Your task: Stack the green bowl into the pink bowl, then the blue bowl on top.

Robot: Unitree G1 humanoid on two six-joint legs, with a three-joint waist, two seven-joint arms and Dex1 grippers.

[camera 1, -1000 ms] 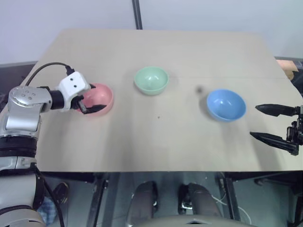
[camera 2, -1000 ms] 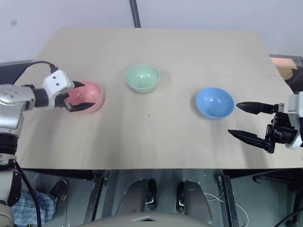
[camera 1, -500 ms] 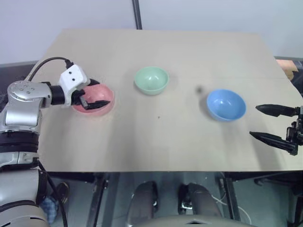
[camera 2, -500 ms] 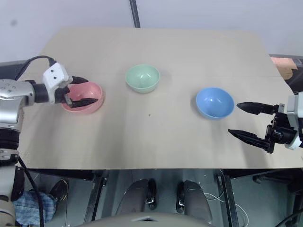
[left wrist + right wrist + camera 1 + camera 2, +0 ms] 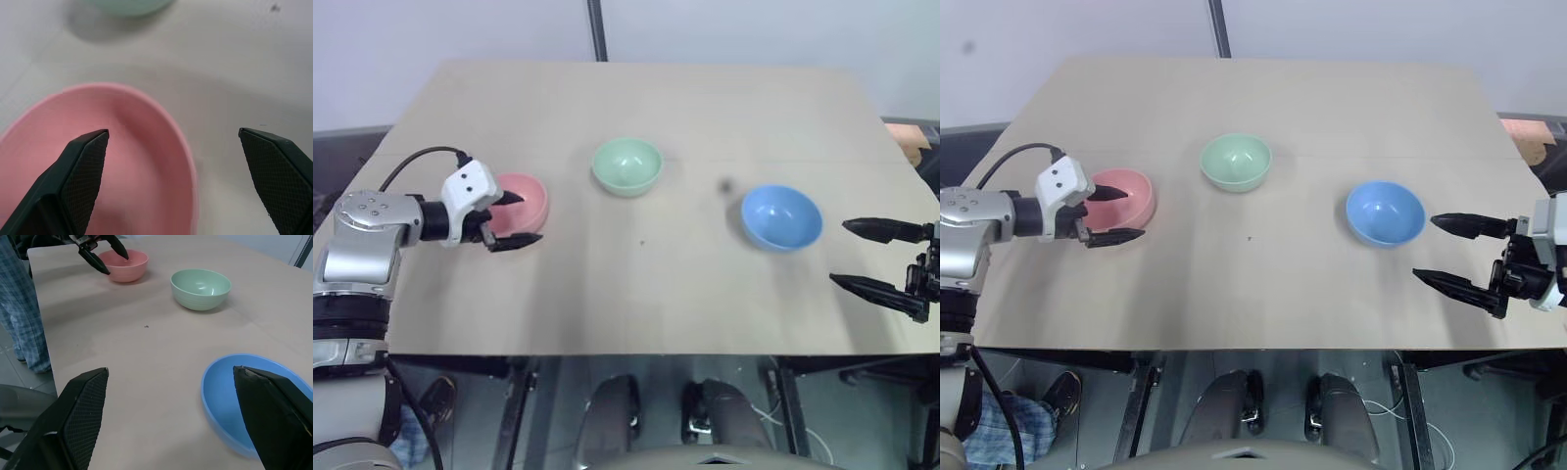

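The pink bowl (image 5: 523, 199) sits at the table's left, the green bowl (image 5: 626, 164) stands behind the middle, and the blue bowl (image 5: 781, 216) is on the right. All three are upright, apart and empty. My left gripper (image 5: 514, 217) is open astride the pink bowl's near rim: one finger (image 5: 84, 169) is over the inside of the pink bowl (image 5: 127, 166), the other finger (image 5: 279, 171) over the table beside it. My right gripper (image 5: 1425, 248) hangs open to the right of the blue bowl (image 5: 244, 401), holding nothing.
The tan table (image 5: 656, 294) has its front edge close to me, and a black pole (image 5: 596, 29) rises behind its far edge. A person's plaid trouser leg (image 5: 19, 308) stands beside the table's left end. A small dark speck (image 5: 641, 243) marks the tabletop.
My left gripper has drawn back slightly towards me, from over the pink bowl to its near rim, staying open. The bowls and the right gripper have not moved.
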